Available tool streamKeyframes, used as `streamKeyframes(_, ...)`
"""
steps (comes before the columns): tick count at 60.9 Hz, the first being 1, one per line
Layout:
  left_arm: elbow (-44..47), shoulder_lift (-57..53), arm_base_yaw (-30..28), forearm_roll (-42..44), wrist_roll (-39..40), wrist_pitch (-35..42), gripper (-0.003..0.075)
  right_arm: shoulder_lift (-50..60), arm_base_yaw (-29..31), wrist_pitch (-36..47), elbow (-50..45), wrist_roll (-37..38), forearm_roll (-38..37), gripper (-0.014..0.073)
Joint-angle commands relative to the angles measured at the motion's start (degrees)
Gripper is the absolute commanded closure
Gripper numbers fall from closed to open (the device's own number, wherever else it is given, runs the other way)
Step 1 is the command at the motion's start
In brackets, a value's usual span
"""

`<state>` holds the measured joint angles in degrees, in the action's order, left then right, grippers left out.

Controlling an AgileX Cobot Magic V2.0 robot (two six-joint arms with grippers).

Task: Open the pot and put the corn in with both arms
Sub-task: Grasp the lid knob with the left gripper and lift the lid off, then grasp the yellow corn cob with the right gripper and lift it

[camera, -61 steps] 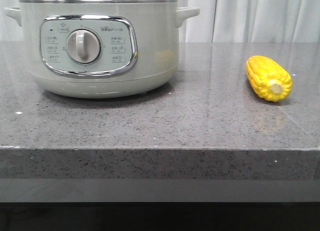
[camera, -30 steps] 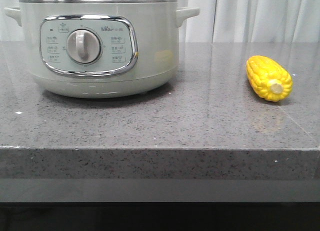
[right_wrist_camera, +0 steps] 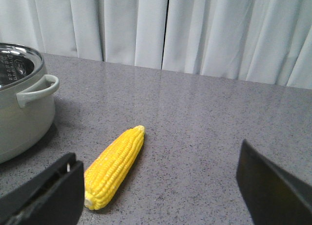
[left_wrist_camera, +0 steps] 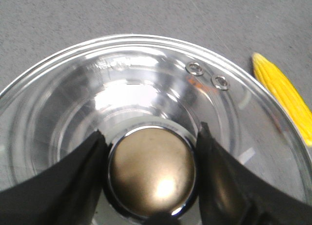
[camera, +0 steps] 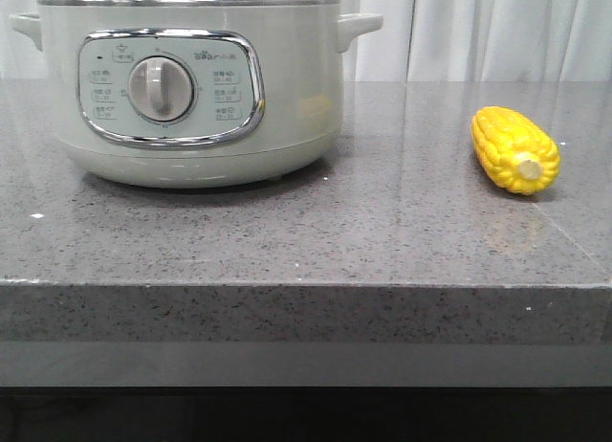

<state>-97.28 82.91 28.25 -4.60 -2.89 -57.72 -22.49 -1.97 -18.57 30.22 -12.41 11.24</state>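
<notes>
The pot (camera: 196, 88) is located at the upper left of the front view, uncovered, on the grey countertop (camera: 306, 232). The glass lid (left_wrist_camera: 146, 88) is held by its metal knob (left_wrist_camera: 152, 176), clamped by the left gripper (left_wrist_camera: 152, 178). The corn (camera: 513, 149) is lying at right, well apart from the pot. The right gripper (right_wrist_camera: 161, 186) is spread wide, empty.

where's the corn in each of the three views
Front view: the corn lies on the grey counter at the right, apart from the pot, stub end toward the camera.
Left wrist view: only a yellow strip of it at the right edge, beyond the glass lid's rim.
Right wrist view: low centre-left, between the open right gripper's fingers.
Shared landmark: the speckled grey counter.
</notes>
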Motion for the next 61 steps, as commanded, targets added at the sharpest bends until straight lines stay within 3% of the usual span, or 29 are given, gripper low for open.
streamKeyframes(1, 4.57, -7.67, 1.68, -1.17, -0.14, 8.20, 0.0508, -0.75, 0.17, 4.61, 1.93, -0.38, -0.40, -0.0049)
streamKeyframes(21, 31.98, -27.42, 4.56, -2.76, -0.14, 15.46, 0.0508, -2.34, 0.17, 4.55, 1.93, -0.38, -0.40, -0.0049)
streamKeyframes(32, 41.64, -36.16, 4.56, -2.76, -0.14, 17.36, 0.0508, -7.38, 0.17, 4.63, 2.00, -0.38, -0.40, -0.0050)
streamKeyframes(46, 46.74, -44.52, 4.56, -2.76, -0.14, 18.95, 0.0508, -20.14, 0.09, 5.21, 5.35, -0.38, 6.24, -0.0050)
streamKeyframes(61, 46.82, -45.98, 4.56, -2.76, -0.14, 19.47, 0.0508, -34.17, 0.04, 5.40, 11.90, -0.38, 11.03, -0.0050)
